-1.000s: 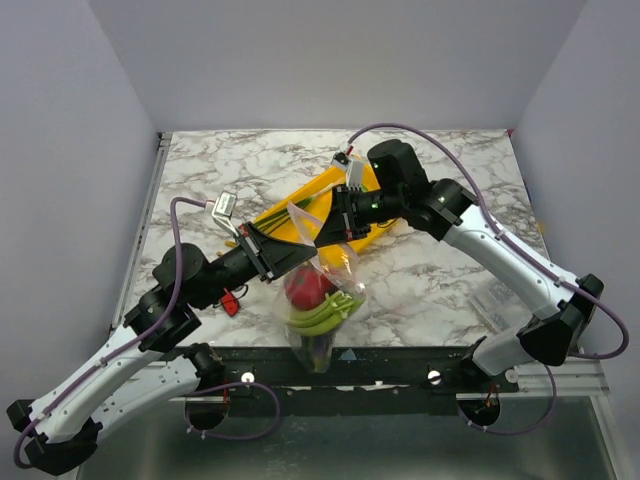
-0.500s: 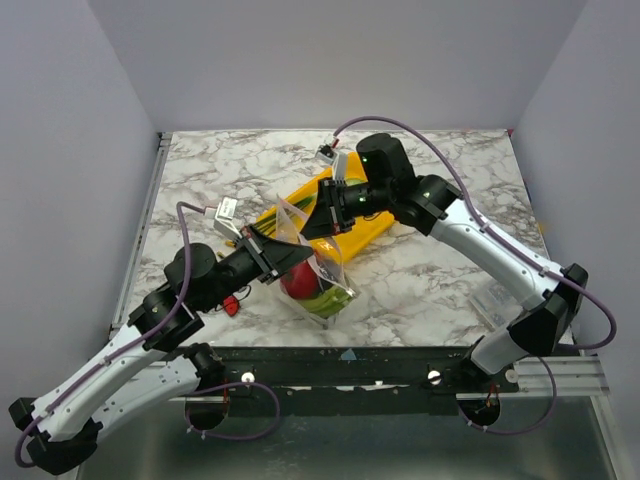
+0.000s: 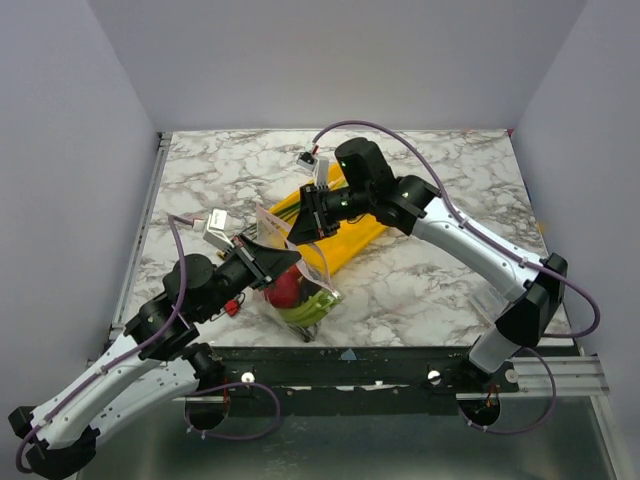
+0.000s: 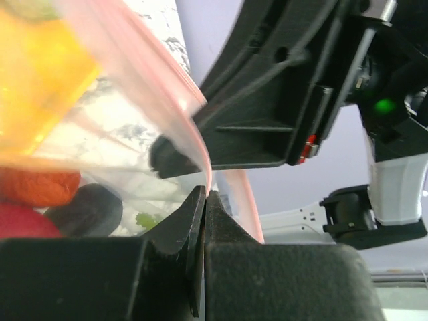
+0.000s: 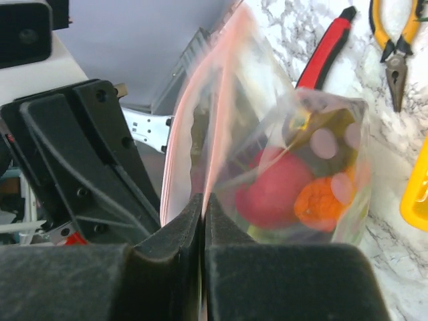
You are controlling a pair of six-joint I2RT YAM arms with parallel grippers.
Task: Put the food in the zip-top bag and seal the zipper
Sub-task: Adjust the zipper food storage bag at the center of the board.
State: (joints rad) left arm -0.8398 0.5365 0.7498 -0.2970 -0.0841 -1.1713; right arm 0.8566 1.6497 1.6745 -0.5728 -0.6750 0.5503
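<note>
The right gripper [image 3: 301,224] now sits further left, nearer the left gripper [image 3: 279,256]. The large clear floppy plastic bag [image 3: 306,296] hangs further left (and shorter, more bunched).

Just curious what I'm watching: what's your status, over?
Left gripper, right gripper: both shut on zipper. Zip-top bag held up, food inside. Pliers lie apart, not blocking.
</note>
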